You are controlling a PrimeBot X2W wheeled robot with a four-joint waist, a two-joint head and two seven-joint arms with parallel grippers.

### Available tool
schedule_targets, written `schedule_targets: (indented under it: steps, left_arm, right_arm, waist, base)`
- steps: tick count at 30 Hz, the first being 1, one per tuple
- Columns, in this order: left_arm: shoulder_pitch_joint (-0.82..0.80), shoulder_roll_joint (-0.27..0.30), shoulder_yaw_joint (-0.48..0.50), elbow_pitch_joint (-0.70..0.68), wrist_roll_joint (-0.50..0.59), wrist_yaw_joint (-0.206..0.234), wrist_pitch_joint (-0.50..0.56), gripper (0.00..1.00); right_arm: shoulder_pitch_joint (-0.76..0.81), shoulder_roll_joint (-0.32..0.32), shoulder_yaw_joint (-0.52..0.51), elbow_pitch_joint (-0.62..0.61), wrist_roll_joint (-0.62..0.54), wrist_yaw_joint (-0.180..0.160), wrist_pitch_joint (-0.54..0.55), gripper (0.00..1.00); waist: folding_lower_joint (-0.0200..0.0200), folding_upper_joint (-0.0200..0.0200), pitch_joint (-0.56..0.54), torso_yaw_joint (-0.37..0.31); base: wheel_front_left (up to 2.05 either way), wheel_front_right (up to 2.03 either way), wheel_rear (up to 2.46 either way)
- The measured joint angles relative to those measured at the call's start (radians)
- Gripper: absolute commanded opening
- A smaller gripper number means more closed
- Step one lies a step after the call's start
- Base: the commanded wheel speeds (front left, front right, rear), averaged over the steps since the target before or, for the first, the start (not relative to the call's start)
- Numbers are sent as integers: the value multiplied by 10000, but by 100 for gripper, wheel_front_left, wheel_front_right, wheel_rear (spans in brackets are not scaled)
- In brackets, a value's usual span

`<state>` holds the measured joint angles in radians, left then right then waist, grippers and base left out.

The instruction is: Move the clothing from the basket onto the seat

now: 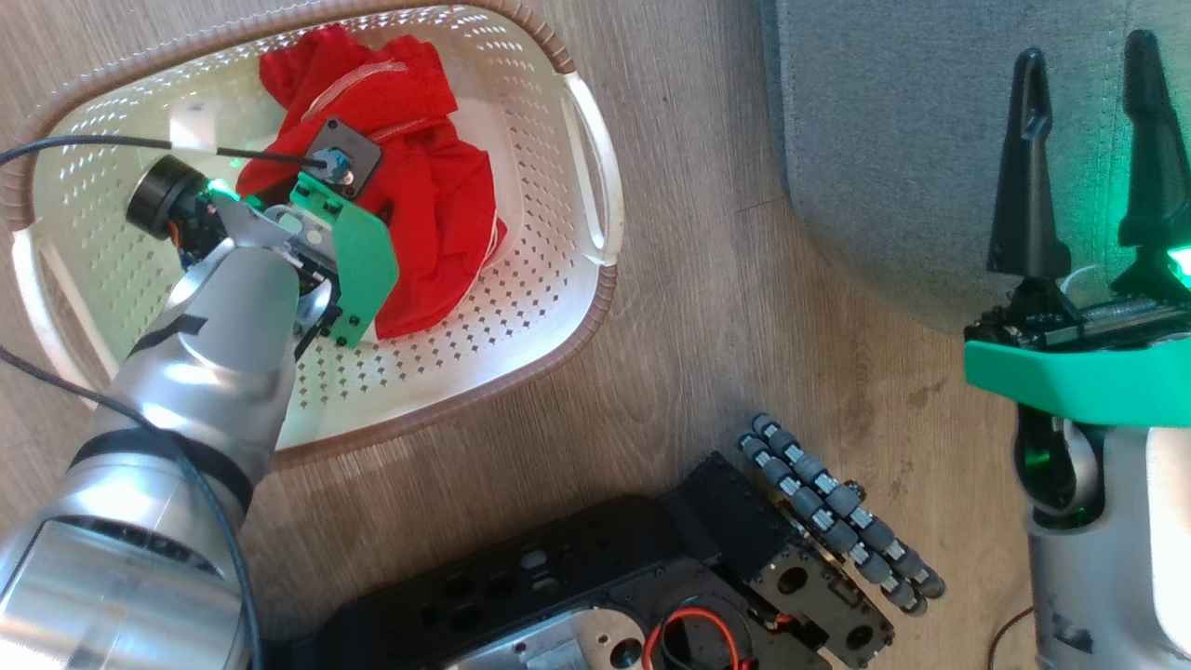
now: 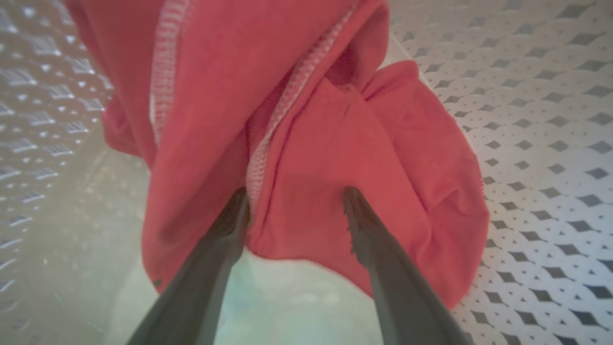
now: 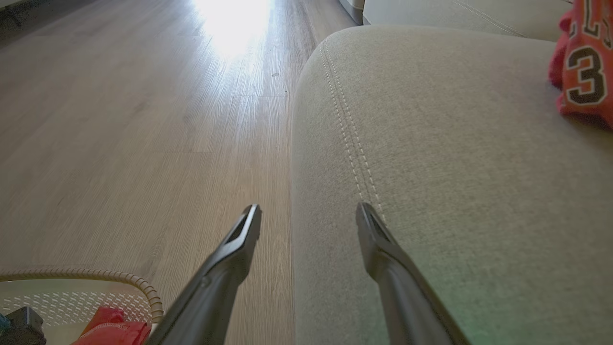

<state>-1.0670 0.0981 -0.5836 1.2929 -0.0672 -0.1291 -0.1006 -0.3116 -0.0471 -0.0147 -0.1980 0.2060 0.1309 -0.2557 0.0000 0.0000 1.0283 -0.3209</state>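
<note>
In the head view, the cream-white perforated plastic laundry basket point(image 1: 600, 214) with its brown woven-look rim is sitting on the pale wood floor point(image 1: 707, 354). A crumpled soft red garment point(image 1: 437, 205) with white trim is lying inside the basket, towards its far end. The silver left forearm point(image 1: 214, 316) is reaching down into the basket over that garment. The large grey fabric seat cushion point(image 1: 884, 140) is lying to the right of the basket, and the right gripper point(image 1: 1084, 51) is hanging over it, well apart from the basket, fingers spread wide and empty.

In the left wrist view, the left gripper point(image 2: 295, 194) is standing wide inside the basket. Its two dark tips are touching the red cloth either side of a fold, and nothing is clamped yet.

In the right wrist view, a second red garment point(image 3: 584, 72) bearing a "3" is already lying on the seat, far from the basket.

So the pick of what looks like the basket's last garment is in hand. Next the left fingers need closing firmly on that fold, then lifting clear of the basket's rim
</note>
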Motion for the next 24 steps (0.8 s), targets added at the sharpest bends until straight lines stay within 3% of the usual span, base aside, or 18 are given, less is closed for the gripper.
schedule_targets:
  steps: [4, 5, 6, 7, 17, 24]
  left_arm:
    - [7, -21, -253, 19, -82, -2, 385, 98]
    - [15, -36, -326, 23, -184, -2, 428, 48]
    - [17, -59, -374, 29, -291, -2, 522, 6]
    - [16, -84, -437, 31, -384, -2, 568, 0]
    - [16, -59, -1313, 46, -1231, -4, 535, 0]
    - [80, 21, -2113, 54, -1547, -4, 205, 0]
  right_arm:
    - [91, 2, 104, -36, 69, 0, 0, 100]
    - [105, 2, 128, -48, 69, 0, 0, 100]
    - [119, 2, 148, -56, 69, 0, 0, 100]
    - [139, 2, 148, -69, 69, 0, 0, 100]
    - [51, 2, 178, 36, 148, 0, 0, 100]
    - [-851, 2, 270, 777, 73, 0, 0, 100]
  waist:
    - [0, 0, 33, -24]
    - [0, 0, 35, -32]
    - [0, 0, 37, -37]
    - [0, 0, 42, -37]
    - [0, 0, -45, 36]
    - [0, 0, -450, 74]
  base:
    - [0, 0, 0]
    - [0, 0, 0]
    - [0, 0, 0]
    - [0, 0, 0]
    - [0, 0, 0]
    - [0, 0, 0]
